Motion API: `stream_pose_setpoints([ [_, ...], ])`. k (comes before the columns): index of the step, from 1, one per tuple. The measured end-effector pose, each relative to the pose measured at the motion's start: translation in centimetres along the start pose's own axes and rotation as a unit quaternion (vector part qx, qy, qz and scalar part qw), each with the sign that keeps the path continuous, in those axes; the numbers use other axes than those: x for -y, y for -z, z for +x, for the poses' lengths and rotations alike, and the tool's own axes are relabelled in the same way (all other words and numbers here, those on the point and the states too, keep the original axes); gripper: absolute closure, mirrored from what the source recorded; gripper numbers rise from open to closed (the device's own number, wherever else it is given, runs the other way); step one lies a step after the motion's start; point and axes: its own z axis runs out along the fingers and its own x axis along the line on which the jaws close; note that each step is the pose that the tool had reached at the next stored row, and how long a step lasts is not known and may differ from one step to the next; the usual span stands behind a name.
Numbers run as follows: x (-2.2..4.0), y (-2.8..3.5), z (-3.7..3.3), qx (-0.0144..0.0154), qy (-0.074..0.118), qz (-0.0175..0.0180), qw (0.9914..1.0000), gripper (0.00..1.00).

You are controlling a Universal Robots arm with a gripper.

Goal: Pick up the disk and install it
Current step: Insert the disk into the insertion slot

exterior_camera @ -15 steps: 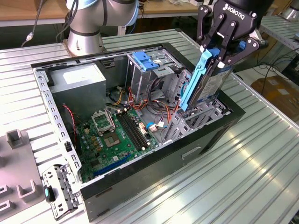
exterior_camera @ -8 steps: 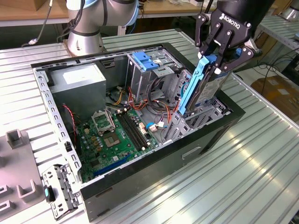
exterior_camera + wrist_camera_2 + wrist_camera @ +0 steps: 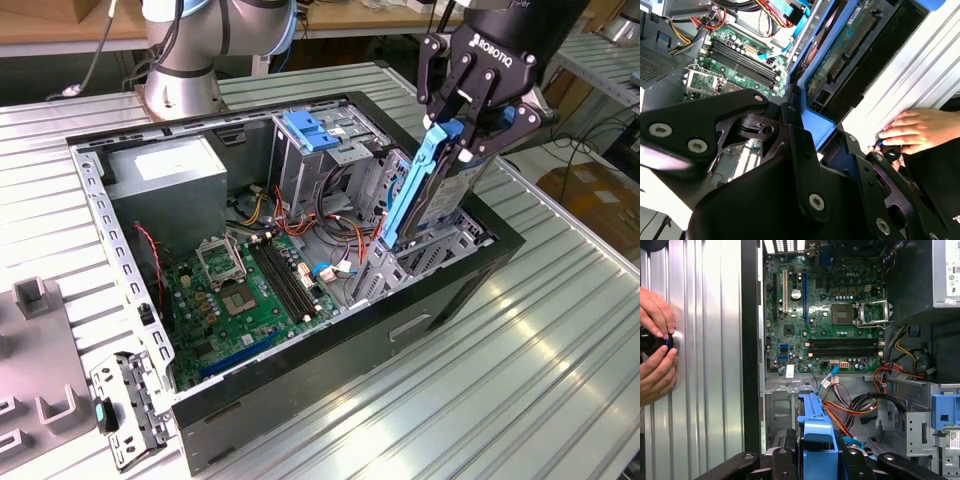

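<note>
Gripper (image 3: 474,125), upper right of exterior view: black, jointed linkage fingers, white lettering printed on body. Silver screw heads (image 3: 816,201) seen set into black links in second wrist view. Arm (image 3: 185,50), upper left: silver-grey tube, pale blue joint caps.

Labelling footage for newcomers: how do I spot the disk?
Find the open black computer case. At its end on the exterior view's right, the black gripper clamps the disk, a grey slab edged bright blue. It stands tilted, unlike the fixed blue-topped cage.
</note>
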Motion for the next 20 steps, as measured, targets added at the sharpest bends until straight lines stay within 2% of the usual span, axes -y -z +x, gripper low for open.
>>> stream_pose_setpoints([
  [14, 0.17, -0.60, -0.08, -0.0001, 0.000, -0.0020, 1.00000, 0.63],
  [20, 0.18, -1.21, -0.08, -0.0001, 0.001, -0.0028, 1.00000, 0.63],
])
